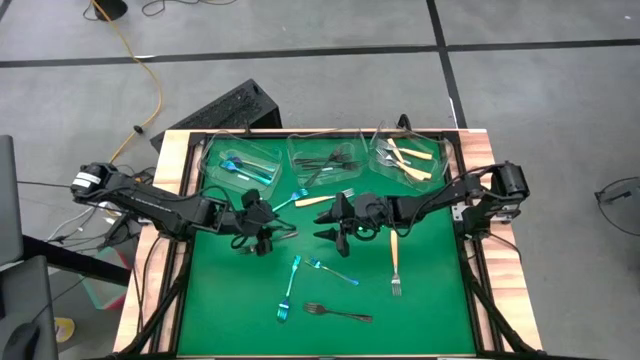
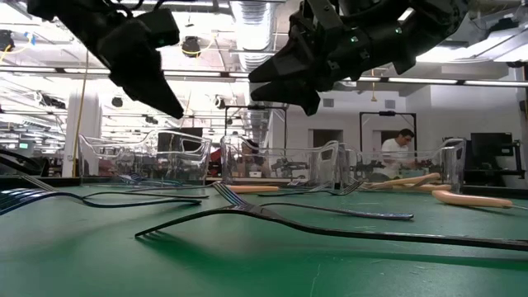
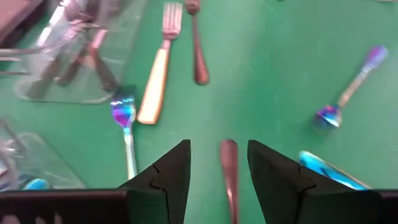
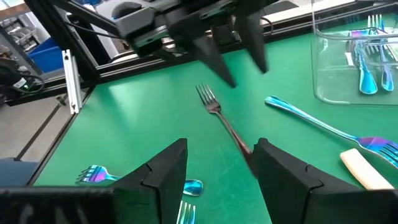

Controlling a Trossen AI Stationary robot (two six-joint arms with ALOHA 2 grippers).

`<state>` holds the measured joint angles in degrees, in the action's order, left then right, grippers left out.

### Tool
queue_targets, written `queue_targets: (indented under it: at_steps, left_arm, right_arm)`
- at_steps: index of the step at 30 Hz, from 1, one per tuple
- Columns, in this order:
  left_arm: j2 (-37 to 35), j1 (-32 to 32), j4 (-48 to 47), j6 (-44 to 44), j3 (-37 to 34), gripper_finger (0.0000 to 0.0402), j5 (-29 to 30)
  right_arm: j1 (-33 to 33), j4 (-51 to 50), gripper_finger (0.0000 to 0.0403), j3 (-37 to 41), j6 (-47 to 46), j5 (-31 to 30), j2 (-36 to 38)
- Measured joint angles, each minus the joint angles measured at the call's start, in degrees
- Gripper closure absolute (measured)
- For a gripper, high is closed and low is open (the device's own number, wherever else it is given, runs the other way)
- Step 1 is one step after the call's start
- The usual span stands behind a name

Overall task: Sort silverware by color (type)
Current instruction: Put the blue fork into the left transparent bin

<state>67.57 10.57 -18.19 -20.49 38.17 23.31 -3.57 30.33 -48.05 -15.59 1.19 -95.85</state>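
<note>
Left claw (image 1: 262, 240) hung open and empty above the bench (image 1: 430, 310), a dark fork (image 3: 229, 174) lying between its fingers in its wrist view. Right claw (image 1: 330, 222), also open and empty, hovered just beside it, past the same fork's handle end. Step judged as picking this fork; next, one claw should lower, close, and carry it to the middle tub (image 1: 325, 155).

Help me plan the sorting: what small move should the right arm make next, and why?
Probably keep the right end effector still and let the left one close on the dark fork: its handle runs between the open jaws, flat on the green mat. The left end effector hovers open near the tines, so keep out of its way.
</note>
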Motion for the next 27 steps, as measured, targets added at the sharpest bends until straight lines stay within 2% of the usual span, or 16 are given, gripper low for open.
queue_targets:
  at_steps: [7, 27]
  left_arm:
    - [0.0, -2.5, 0.1, -0.4, 0.0, 0.0257, 0.2]
    - [0.0, -2.5, 0.2, -0.2, 0.0, 0.0257, 1.5]
  right_arm:
    - [0.0, 0.0, 0.0198, 0.0, 0.0, 0.0, 0.0]
    - [0.3, 0.0, 0.0198, 0.0, 0.0, 0.0, 0.0]
